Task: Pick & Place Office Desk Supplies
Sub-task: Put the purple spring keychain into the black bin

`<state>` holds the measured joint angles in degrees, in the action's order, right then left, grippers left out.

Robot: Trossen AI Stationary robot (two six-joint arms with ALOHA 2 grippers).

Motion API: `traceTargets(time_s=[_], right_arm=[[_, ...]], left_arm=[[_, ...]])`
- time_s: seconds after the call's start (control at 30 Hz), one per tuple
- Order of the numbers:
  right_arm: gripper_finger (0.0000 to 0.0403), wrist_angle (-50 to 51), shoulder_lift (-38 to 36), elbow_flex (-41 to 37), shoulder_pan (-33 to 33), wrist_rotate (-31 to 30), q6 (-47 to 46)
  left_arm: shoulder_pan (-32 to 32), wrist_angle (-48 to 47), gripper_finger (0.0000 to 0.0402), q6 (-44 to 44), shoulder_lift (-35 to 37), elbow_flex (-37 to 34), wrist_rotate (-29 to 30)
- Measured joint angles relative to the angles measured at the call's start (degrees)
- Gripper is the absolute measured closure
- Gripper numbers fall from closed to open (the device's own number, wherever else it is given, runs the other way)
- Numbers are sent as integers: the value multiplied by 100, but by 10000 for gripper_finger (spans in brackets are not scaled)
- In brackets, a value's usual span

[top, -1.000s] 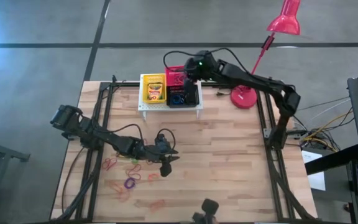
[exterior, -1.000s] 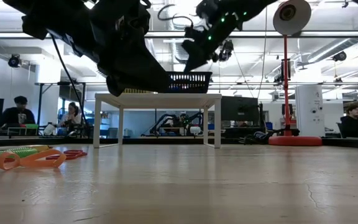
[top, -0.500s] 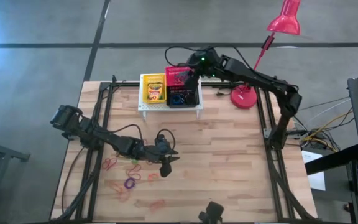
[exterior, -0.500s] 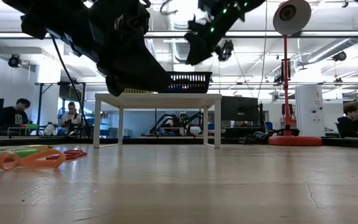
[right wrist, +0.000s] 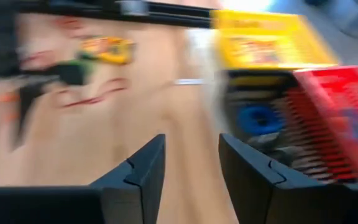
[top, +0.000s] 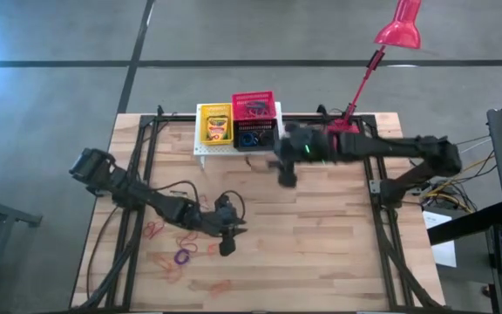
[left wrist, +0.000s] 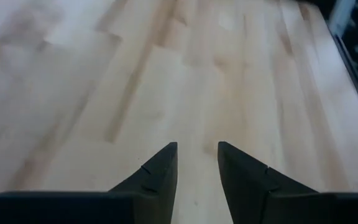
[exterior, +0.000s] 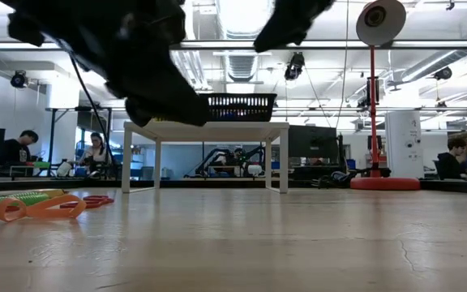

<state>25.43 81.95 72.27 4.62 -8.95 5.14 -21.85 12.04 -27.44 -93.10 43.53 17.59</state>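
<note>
No readable text anywhere, printing on the yellow crayon box (top: 216, 126) too small to make out, same box (right wrist: 267, 42) blurred in the right wrist view

Open-plan lab: people (exterior: 96, 152) seated at workstations under ceiling strip lights (exterior: 242, 10)

Motion blur smears the right tool (top: 288, 166) in the high view, so its finger gap cannot be read there. From its wrist, the yellow basket (right wrist: 267, 38), red basket (right wrist: 334, 106) and the loops beyond are streaked. In the low view both arms are dark blurs cut off by the top edge.
</note>
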Motion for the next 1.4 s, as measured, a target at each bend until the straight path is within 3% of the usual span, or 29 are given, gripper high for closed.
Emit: traceTargets(time_s=[0.17, 0.33, 0.5, 0.63, 0.93, 1.17, 1.27, 1.4], right_arm=[[271, -959, -586, -1337, -966, 0, -401], [281, -2043, -867, -2358, -1615, -3, -648], [289, -3097, -871, -2928, -1802, -5, -625], [295, -3433, -871, -3056, -1757, -22, -615], [308, -3706, -871, -3019, -1731, -20, -346], [319, -3739, -871, -2994, -1731, -20, -278], [322, -3746, -871, -2999, -1735, -20, -253], [326, -3754, -871, -3020, -1735, -18, -255]], left_arm=[[-383, -836, 280, -718, 112, 7, -640], [-966, -2550, 280, -2410, 312, 7, -1382], [-1719, -4213, 280, -4548, 585, 7, -2102], [-2254, -4729, 280, -5794, 767, 5, -2068], [-2468, -4374, 280, -5679, 539, -4, -1065], [-2457, -4323, 290, -5856, 321, -4, -1127], [-2457, -4251, 313, -5854, 313, -4, -1157], [-2455, -4130, 375, -5807, 308, -4, -1181]])
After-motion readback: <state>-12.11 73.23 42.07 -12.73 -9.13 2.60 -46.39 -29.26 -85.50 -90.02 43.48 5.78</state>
